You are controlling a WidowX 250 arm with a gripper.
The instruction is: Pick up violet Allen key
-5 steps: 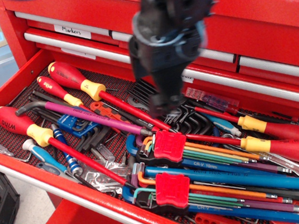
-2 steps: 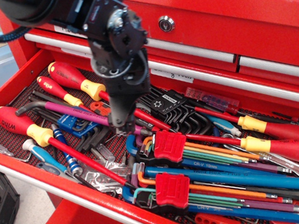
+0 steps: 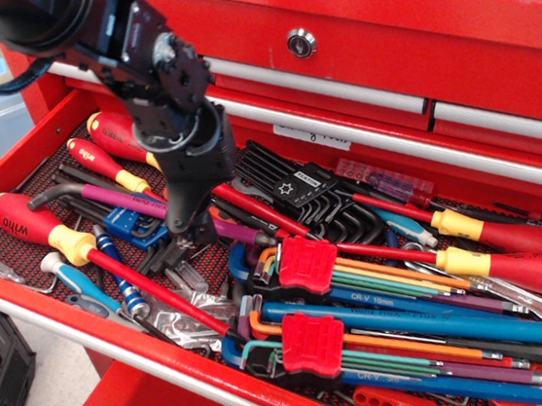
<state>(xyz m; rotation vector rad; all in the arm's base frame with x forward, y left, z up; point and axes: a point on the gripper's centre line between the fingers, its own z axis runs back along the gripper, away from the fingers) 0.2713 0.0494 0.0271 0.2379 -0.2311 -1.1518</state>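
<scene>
The violet Allen key (image 3: 114,197) lies in the open drawer at the left. Its dark grey bent arm points to the far left, and its magenta shaft runs right and down to a bare tip near the red holders. My gripper (image 3: 193,237) hangs from the black arm and is low over the middle of the shaft, hiding that part. The fingers (image 3: 181,235) point down and look a little apart, on either side of the shaft. Nothing is lifted.
Red-and-yellow screwdrivers (image 3: 51,231) lie on both sides of the key. Two red holders (image 3: 307,262) with coloured keys sit to the right. A black hex key set (image 3: 294,190) lies behind them. The drawer's front rim (image 3: 69,322) is near, and the closed drawers (image 3: 348,18) rise behind.
My gripper has moved left and down across the drawer, from above the black hex set to low over the violet key's shaft. The tools have not moved.
</scene>
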